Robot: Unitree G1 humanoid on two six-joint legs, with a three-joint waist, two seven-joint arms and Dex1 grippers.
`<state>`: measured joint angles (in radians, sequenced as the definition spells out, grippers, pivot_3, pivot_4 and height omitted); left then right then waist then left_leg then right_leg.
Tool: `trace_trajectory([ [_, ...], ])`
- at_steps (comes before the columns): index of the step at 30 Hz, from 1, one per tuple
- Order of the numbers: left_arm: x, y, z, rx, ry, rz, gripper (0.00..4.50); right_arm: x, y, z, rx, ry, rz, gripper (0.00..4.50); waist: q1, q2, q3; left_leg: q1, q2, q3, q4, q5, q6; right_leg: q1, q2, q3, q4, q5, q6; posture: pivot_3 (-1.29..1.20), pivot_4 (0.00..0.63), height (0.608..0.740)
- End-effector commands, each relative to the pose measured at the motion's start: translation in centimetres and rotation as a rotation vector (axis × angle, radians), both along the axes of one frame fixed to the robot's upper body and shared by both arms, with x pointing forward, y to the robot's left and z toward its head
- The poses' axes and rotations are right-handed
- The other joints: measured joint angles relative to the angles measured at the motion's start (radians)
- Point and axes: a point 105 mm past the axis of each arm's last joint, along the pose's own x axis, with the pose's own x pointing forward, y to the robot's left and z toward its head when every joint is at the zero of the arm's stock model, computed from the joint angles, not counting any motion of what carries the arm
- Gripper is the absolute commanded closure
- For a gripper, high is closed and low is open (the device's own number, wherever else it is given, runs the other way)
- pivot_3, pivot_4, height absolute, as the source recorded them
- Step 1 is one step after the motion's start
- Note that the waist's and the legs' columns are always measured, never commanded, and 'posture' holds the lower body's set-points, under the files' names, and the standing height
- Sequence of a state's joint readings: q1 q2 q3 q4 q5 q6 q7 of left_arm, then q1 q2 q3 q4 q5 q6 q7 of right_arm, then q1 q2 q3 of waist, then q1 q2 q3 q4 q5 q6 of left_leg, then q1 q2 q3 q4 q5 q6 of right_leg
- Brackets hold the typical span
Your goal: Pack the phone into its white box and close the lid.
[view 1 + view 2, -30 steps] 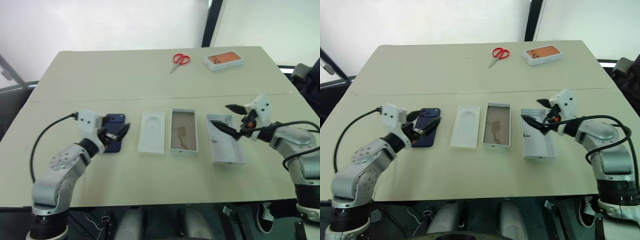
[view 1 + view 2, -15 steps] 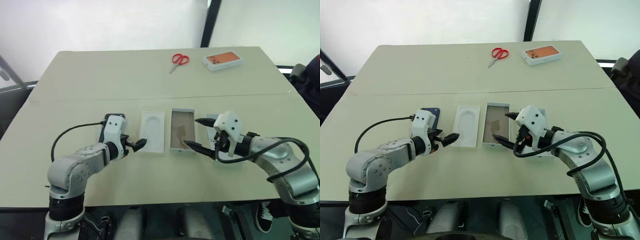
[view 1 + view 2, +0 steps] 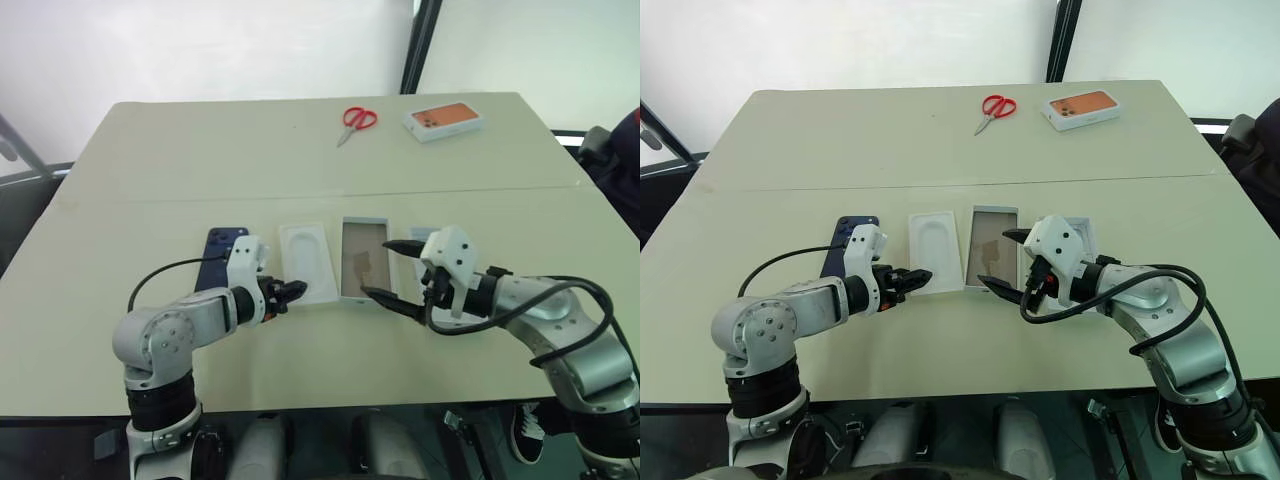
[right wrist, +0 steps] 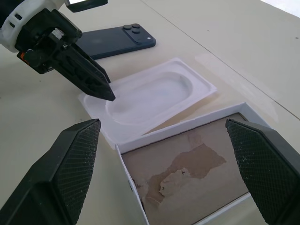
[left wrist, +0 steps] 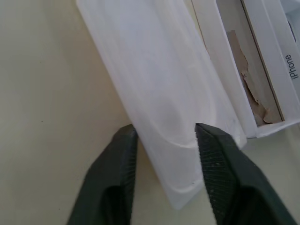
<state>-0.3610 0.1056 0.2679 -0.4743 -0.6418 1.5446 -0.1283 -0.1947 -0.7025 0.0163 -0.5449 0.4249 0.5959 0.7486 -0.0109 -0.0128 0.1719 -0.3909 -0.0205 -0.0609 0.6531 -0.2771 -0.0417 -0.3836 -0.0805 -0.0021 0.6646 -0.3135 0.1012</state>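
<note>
The dark blue phone [image 3: 218, 247] lies flat at the left, just behind my left hand. A thin white insert [image 3: 305, 262] lies between it and the white box [image 3: 993, 209], whose brownish floor is bare. My left gripper [image 5: 165, 129] sits low at the insert's near corner. Its fingers stand narrowly apart, one beside the insert's edge and one over its recess. My right gripper [image 3: 380, 268] hangs wide open over the near end of the box, holding nothing. The lid [image 3: 421, 233] lies to the right of the box, mostly hidden behind my right hand.
Red-handled scissors [image 3: 355, 120] and a small white box with an orange top [image 3: 443, 118] lie at the far side of the table. A seam crosses the tabletop behind the row of parts.
My left gripper left the phone, moved right to the insert's near corner and narrowed its fingers. My right gripper swung left from over the lid to over the white box, still open.
</note>
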Motion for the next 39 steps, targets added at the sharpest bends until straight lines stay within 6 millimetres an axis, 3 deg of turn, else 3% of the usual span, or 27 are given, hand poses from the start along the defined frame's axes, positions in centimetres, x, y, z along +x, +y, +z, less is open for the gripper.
trace_trajectory([
  [1,0.6,1.3,0.8,0.008,-0.043,0.06,4.15,-0.5,0.7,0.8,0.01,-0.046,0.025,0.0,0.0,0.0,0.0,0.0,0.0,0.0,0.0,0.0,0.0,0.0,0.0,0.0,0.0,0.0,0.0,0.0,0.15,0.74],
  [2,0.7,1.4,0.9,0.009,-0.044,0.067,4.45,-0.5,0.7,0.7,0.01,-0.045,0.025,0.0,0.001,0.0,0.0,0.0,0.0,0.0,0.0,0.0,0.0,0.0,0.0,0.0,0.0,0.0,0.0,0.0,0.15,0.74],
  [7,1.6,3.0,1.9,-0.005,-0.085,0.156,4.45,-0.6,1.0,0.6,0.017,-0.042,0.029,0.0,0.001,0.0,0.0,0.0,0.0,0.0,0.0,0.0,0.0,0.0,0.0,0.0,0.0,0.0,0.0,0.0,0.15,0.74],
  [10,2.2,3.3,3.7,-0.104,-0.141,0.185,4.45,-0.6,1.0,0.7,0.016,-0.046,0.029,0.0,0.001,-0.001,0.0,0.0,0.0,0.0,0.0,0.0,-0.001,0.0,0.0,0.0,0.0,0.0,0.0,0.0,0.15,0.74],
  [15,1.8,0.4,5.7,-0.233,-0.155,0.055,4.45,0.3,-0.2,1.5,-0.009,-0.074,-0.004,0.0,0.003,-0.002,0.001,0.0,0.0,0.0,0.0,0.0,-0.001,0.0,-0.001,0.0,-0.001,0.0,0.0,0.0,0.15,0.74],
  [22,1.7,-4.5,6.8,-0.384,-0.101,-0.057,4.45,1.5,-2.3,1.7,-0.052,-0.099,-0.069,0.0,0.006,-0.004,0.002,0.0,-0.001,0.0,0.0,0.0,-0.001,0.001,-0.001,0.0,-0.002,0.0,0.001,0.0,0.15,0.74],
  [30,2.0,-7.2,5.7,-0.446,0.031,-0.085,4.45,1.9,-3.3,1.7,-0.058,-0.111,-0.113,0.0,0.003,-0.005,0.003,0.0,-0.001,0.0,-0.001,0.001,-0.002,0.0,0.001,0.0,-0.001,0.001,0.001,0.0,0.15,0.74],
  [39,1.5,-9.3,5.9,-0.538,0.099,-0.145,4.45,1.9,-3.4,1.5,-0.056,-0.111,-0.12,0.0,0.004,-0.006,0.003,0.0,-0.001,0.0,-0.001,0.003,-0.005,0.0,0.0,0.0,-0.001,0.001,0.001,0.0,0.15,0.74],
])
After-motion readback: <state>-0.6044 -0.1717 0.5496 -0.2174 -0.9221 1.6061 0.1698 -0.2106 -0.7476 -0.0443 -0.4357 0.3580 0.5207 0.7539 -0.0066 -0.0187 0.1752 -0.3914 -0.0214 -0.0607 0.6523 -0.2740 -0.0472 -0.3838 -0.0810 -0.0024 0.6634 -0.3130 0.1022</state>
